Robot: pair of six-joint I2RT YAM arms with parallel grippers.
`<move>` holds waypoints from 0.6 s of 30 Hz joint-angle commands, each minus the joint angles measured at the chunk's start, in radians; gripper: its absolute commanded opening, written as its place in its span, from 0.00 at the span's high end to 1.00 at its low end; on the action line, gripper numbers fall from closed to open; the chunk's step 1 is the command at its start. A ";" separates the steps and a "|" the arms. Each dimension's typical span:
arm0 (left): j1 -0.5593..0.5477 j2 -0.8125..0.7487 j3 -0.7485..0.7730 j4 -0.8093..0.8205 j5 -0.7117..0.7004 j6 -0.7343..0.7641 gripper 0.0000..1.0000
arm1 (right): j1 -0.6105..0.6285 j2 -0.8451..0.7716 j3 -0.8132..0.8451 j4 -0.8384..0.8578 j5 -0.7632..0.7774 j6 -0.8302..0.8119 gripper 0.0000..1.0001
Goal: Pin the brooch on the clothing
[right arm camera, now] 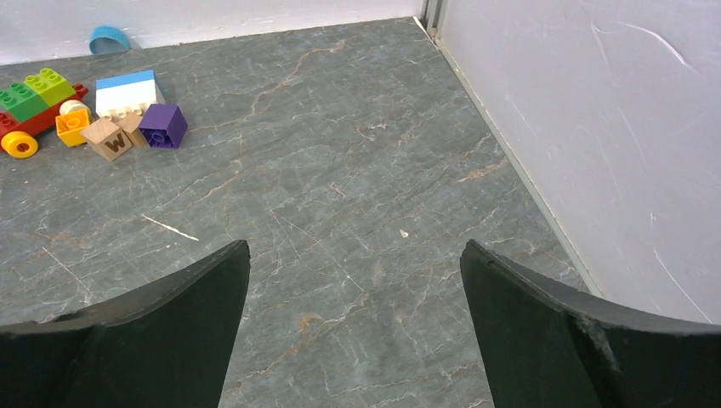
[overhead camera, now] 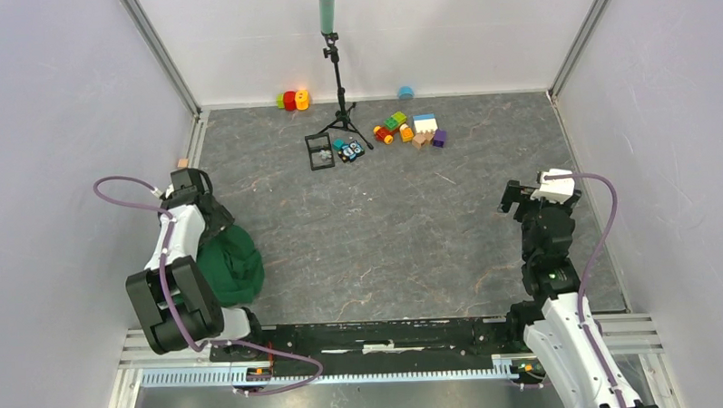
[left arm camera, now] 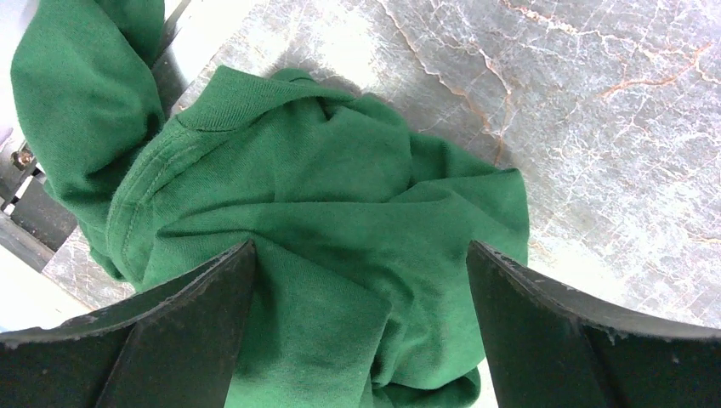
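The clothing [overhead camera: 236, 263] lies bunched in a heap on the bench [overhead camera: 386, 230] at the lower left of the overhead frame; the brooch cannot be made out in any view. Judged step: securing the shirt, which calls for closing on a fold and spreading it flat. The left end effector [left arm camera: 361, 255] hangs over the heap, jaws apart and empty. The right end effector [right arm camera: 353, 255] is angled down over bare bench, jaws likewise apart.

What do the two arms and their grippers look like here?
Both the left arm and right arm have white and black segments, each with a purple cable. The left gripper and right gripper have broad, dark, matte fingers.
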 commanded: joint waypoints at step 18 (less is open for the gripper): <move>-0.051 -0.013 -0.032 0.045 0.125 0.006 0.98 | 0.003 -0.089 -0.025 0.023 0.034 -0.017 0.02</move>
